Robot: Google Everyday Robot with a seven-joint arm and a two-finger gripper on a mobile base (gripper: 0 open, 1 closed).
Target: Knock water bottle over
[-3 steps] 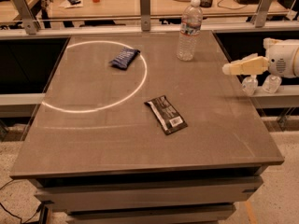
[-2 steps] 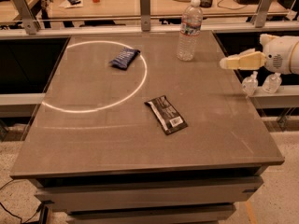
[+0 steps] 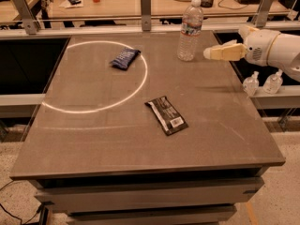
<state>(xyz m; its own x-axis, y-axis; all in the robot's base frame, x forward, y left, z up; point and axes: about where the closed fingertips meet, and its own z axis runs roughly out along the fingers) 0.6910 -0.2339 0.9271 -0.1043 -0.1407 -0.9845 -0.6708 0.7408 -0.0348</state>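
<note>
Now water bottle stands upright, gripper beside.

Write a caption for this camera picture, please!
Robot gripper hovers just right of the upright water bottle on a gray table.

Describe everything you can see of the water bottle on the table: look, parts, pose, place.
The water bottle is tall, clear, ribbed plastic, with a white screw cap on and a white, blue and red label band near the top. It stands upright on the grey table, near the far edge, right of centre. The gripper hangs close at its right, level with its lower half; whether they touch cannot be told.
</note>
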